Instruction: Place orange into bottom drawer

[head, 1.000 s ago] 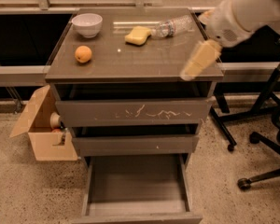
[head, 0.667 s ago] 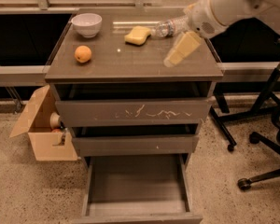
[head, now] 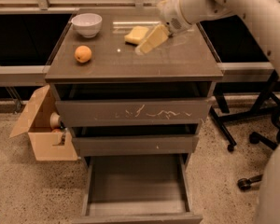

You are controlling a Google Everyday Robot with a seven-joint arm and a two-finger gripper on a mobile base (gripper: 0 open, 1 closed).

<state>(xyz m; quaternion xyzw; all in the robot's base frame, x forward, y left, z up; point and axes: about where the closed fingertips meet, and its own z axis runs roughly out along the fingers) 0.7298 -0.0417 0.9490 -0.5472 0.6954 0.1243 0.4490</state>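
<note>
On the cabinet top (head: 177, 62), the orange (head: 83, 54) sits apart from my gripper (head: 147, 43), which hovers beside the sponge (head: 135, 34). The gripper is open. The bottom drawer (head: 136, 185) stands open.

Speckled floor (head: 18, 190), open cardboard box (head: 42, 139) beside grey cabinet (head: 130, 59), wheeled stand (head: 230, 146) right.

Wht bowl (head: 87, 24), sponge (head: 134, 34) on cabinet top (head: 177, 59); cardbd box (head: 42, 136) on floor (head: 18, 190).
</note>
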